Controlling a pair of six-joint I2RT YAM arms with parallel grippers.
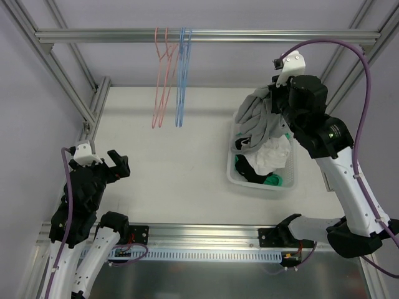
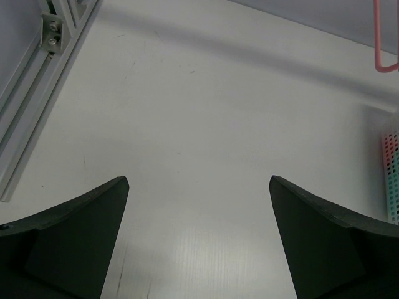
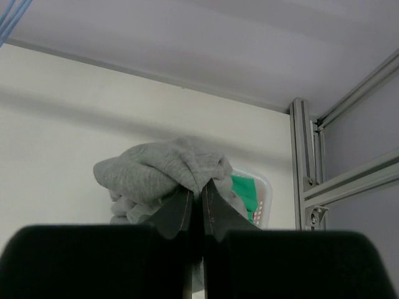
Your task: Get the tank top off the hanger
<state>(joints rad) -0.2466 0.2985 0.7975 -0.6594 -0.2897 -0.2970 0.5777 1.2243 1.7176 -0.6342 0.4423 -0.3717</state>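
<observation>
Right claw (image 1: 276,93), jaws pinched fully together on a fold of the crumpled grey jersey tank top (image 1: 254,121), which hangs bunched from the fingertips directly above the white perforated plastic basket (image 1: 230,169) at the right of the pale bench (image 1: 174,162). Whether its lower folds touch the white, black and green clothes (image 1: 271,163) heaped in that basket cannot be told. The thin pink wire hanger (image 1: 163,75) and the thin blue wire hanger (image 1: 182,75) hang bare on the aluminium rail (image 1: 262,36), well apart from the garment, so the removal appears done. Left claw (image 1: 120,164), jaws spread wide and empty, hovers over bare bench. The garment is judged light, limp and not fragile: it sags and bunches, so a pinch through a doubled fold or hem should hold better than a single layer.
</observation>
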